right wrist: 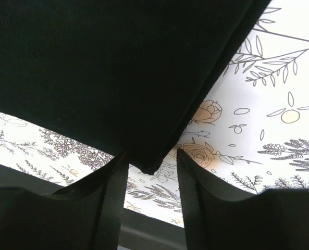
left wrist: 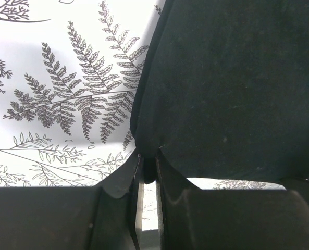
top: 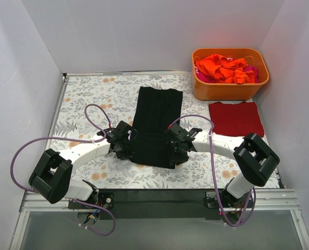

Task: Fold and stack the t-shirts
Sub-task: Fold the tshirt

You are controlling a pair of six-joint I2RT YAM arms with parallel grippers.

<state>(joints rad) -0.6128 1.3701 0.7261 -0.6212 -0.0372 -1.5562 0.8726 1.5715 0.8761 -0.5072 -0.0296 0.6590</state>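
A large black t-shirt (top: 157, 122) lies as a long folded strip on the floral tablecloth (top: 91, 99). My left gripper (top: 125, 144) is at its near left edge. In the left wrist view it (left wrist: 149, 156) is shut on a pinch of the black fabric (left wrist: 232, 88). My right gripper (top: 174, 152) is at the near right corner. In the right wrist view it (right wrist: 151, 156) is open, and the shirt's corner (right wrist: 107, 67) hangs between the fingers. A dark red t-shirt (top: 232, 119) lies folded at the right.
An orange plastic tub (top: 230, 88) stands at the back right, holding crumpled orange t-shirts (top: 222, 67) and a pink one (top: 252, 70). White walls close in the table on three sides. A black bar (top: 154, 200) runs along the near edge.
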